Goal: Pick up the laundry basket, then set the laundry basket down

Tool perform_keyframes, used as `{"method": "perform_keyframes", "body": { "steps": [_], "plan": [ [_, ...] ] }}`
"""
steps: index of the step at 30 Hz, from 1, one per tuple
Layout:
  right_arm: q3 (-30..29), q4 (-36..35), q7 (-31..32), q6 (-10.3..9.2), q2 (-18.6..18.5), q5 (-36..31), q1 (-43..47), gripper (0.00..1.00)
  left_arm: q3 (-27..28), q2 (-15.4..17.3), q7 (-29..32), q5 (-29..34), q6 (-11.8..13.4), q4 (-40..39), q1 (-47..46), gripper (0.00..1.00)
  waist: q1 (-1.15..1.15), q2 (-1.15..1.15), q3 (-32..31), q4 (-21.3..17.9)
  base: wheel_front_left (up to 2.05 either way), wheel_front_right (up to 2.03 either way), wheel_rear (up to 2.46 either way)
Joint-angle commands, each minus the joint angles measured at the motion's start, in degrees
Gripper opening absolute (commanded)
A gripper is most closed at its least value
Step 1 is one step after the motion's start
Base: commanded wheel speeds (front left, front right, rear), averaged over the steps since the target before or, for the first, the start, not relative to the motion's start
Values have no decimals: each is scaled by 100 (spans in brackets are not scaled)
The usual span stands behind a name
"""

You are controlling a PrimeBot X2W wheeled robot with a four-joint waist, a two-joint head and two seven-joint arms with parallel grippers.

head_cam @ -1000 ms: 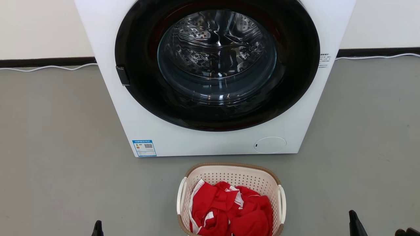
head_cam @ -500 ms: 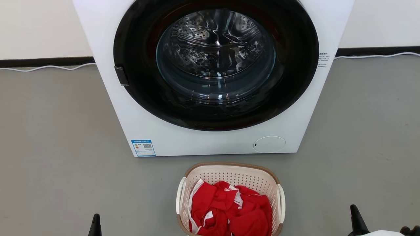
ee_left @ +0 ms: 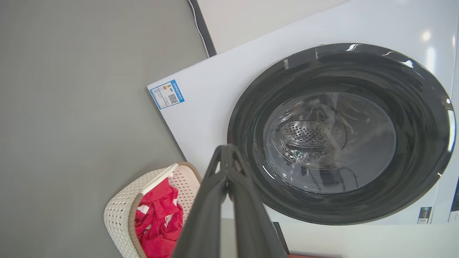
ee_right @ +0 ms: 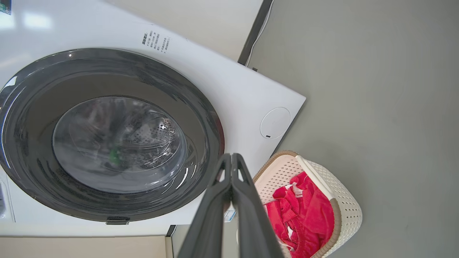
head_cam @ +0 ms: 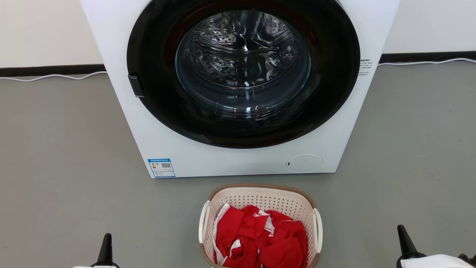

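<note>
The laundry basket [head_cam: 260,195] is cream with perforated walls, a brown rim and white side handles. It stands on the grey floor just in front of the washing machine and holds crumpled red and white cloth [head_cam: 260,238]. My left gripper [head_cam: 106,242] rises at the lower left, shut and empty, well left of the basket. At the lower right my right gripper [head_cam: 403,236] is also shut and empty, well right of it. In the wrist views the laundry basket [ee_left: 122,211] [ee_right: 344,200] lies beside each shut pair of fingers [ee_left: 226,157] [ee_right: 231,166].
A large white washing machine [head_cam: 156,141] with a closed dark round door [head_cam: 243,70] stands right behind the basket. A white cable [head_cam: 52,77] runs along the dark baseboard. Grey floor [head_cam: 67,167] spreads to both sides.
Both grippers have risen further into the bottom of the head view, pale wrists now showing. The picture has shifted slightly. The basket has not moved.
</note>
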Motion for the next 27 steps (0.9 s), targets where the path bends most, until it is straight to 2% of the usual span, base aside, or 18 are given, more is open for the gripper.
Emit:
{"method": "perform_keyframes", "body": {
  "steps": [1,27],
  "plan": [
    [70,-182,63,11,-101,156,-240,0,159,102,32,-128,-45,-173,-274,0,0,0,0,-1,0,0,0],
    [-9,-454,492,14,-133,2028,-457,0,358,134,471,-1594,-84,-443,-466,0,0,0,22,-44,0,0,0]
  ]
}}
